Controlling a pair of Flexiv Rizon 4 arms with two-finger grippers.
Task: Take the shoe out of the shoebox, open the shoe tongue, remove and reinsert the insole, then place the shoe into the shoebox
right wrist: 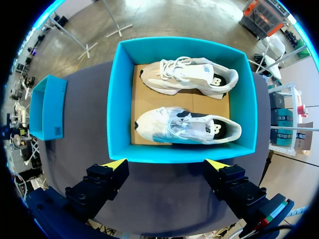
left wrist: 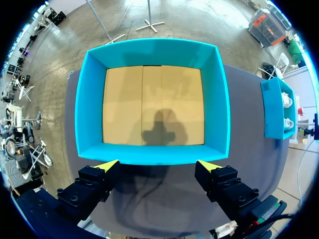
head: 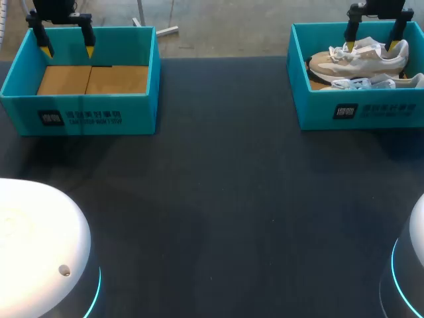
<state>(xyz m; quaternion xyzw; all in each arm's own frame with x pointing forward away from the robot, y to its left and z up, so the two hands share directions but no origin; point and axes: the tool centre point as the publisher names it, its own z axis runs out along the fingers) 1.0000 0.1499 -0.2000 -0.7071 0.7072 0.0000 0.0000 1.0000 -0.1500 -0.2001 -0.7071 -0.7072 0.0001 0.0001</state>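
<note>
- One dark tabletop (head: 218, 199) carries two teal shoeboxes, both without lids and well apart, one at each far corner.
- The left shoebox (head: 79, 112) holds no shoe. Its brown cardboard floor (left wrist: 152, 104) is bare and made of two flaps meeting at a seam, with the shadow of the jaws lying across it.
- The right shoebox (head: 361, 109) holds two shoes, both white and beige lace-up sneakers. They lie side by side on their soles with toes pointing toward the left shoebox.
- The far shoe (head: 358, 61) lies along the back wall. Its laces are bunched over the tongue.
- The near shoe (head: 371, 83) lies along the front wall. In the right wrist view it (right wrist: 187, 127) is just beside the far shoe (right wrist: 189, 77), with a strip of cardboard between them.
- Two arms come in at the far edge: the left arm (head: 54, 8) over the left shoebox and the right arm (head: 384, 5) over the right one.
- The left jaws hang above the bare box, spread wide and holding nothing.
- The right jaws hang above the box with the shoes, also spread wide and holding nothing. In the wrist view they stand clear of both shoes.
- There are four yellow tips in all, two on each set of jaws.
- Two white rounded bases sit at the near corners, one on the left (head: 33, 245) and one on the right (head: 417, 232).
</note>
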